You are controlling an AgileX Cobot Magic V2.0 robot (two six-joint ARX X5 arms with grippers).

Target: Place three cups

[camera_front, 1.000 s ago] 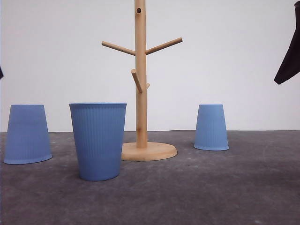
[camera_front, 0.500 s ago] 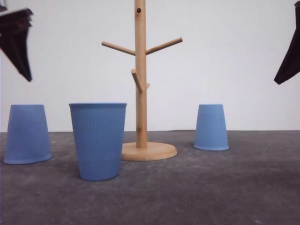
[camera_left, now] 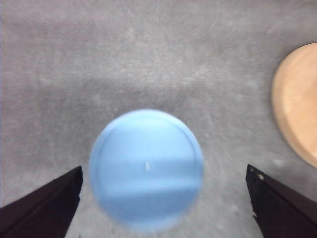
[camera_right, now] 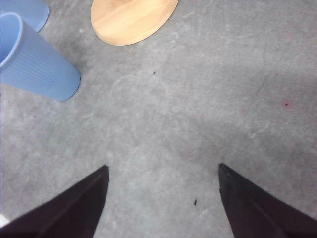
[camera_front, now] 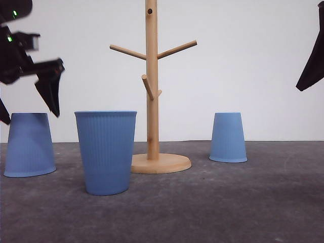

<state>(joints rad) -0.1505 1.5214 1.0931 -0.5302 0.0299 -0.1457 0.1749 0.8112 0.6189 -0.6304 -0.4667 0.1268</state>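
Left gripper [camera_front: 28, 114]: above the left cup [camera_front: 29, 144], fingers spread wide, nothing between them; blurred in the front view. From the wrist, the cup's flat base [camera_left: 146, 168] sits between the two fingers [camera_left: 42, 208], not touching.
Right gripper [camera_right: 161, 198]: fingers apart over bare table [camera_right: 198, 109], holding nothing; a dark part of the arm [camera_front: 314, 61] shows at the front view's right edge.
Left cup: upside down, far left on the table.
Middle cup [camera_front: 106, 152]: upright, mouth up, nearest the camera, just left of the stand's base [camera_front: 162, 163]; probably not touching it.
Right cup [camera_front: 228, 137]: upside down, right of the stand, well apart.
Stand [camera_front: 151, 81]: wooden post with pegs, all bare.
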